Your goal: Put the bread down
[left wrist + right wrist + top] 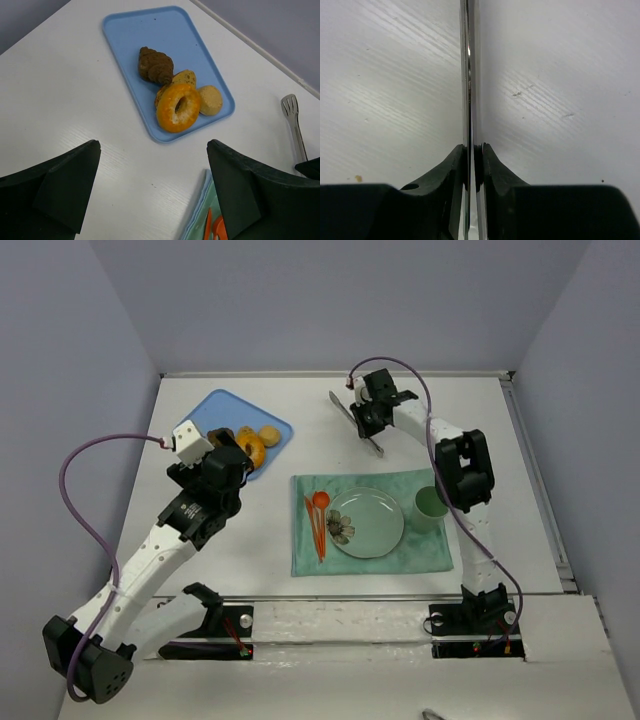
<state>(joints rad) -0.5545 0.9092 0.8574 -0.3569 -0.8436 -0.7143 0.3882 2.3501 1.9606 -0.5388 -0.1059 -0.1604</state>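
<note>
The bread, a small round golden bun (pixel 211 100), lies at the right end of the blue tray (pixel 150 30), touching the orange ring doughnut (pixel 178 106). It also shows in the top view (pixel 270 435). My left gripper (pixel 152 146) is open and empty, held above the bare table just short of the tray's near edge; in the top view it (pixel 238 464) hangs beside the tray. My right gripper (pixel 474 150) is shut on metal tongs (pixel 470 75) at the far middle of the table (pixel 368 418).
A dark brown pastry (pixel 156 65) and another baked piece (pixel 184 78) share the tray. A green plate (pixel 385 530), orange cutlery (pixel 318 520) and a green cup (pixel 431 506) sit on a teal mat (pixel 420 552). The tongs' tip (pixel 295 120) lies right of the tray.
</note>
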